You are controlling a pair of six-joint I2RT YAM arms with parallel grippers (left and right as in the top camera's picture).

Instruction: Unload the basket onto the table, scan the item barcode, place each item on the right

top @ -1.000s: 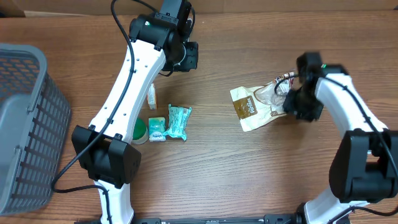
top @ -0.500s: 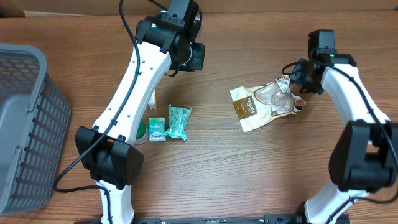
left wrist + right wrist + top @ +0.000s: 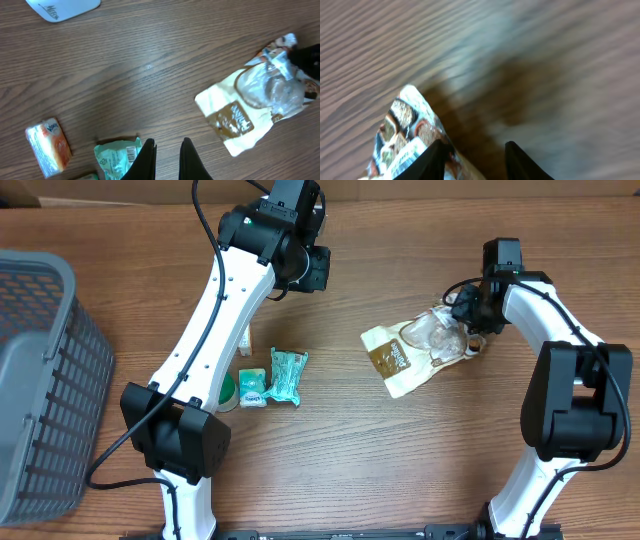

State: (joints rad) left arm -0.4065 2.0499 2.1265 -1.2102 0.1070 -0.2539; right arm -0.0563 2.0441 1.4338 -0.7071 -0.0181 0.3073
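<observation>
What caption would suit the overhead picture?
Two robot arms at a wooden table: right gripper at the corner of a snack bag; small packets and a grey basket nearby.

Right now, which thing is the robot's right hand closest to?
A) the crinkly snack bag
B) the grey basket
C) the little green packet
A: in the right wrist view, the snack bag has its corner right beside the right gripper.

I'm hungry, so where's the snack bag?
Overhead, the snack bag lies on the table's right side, one end by the right gripper, well right of the green packet.
</observation>
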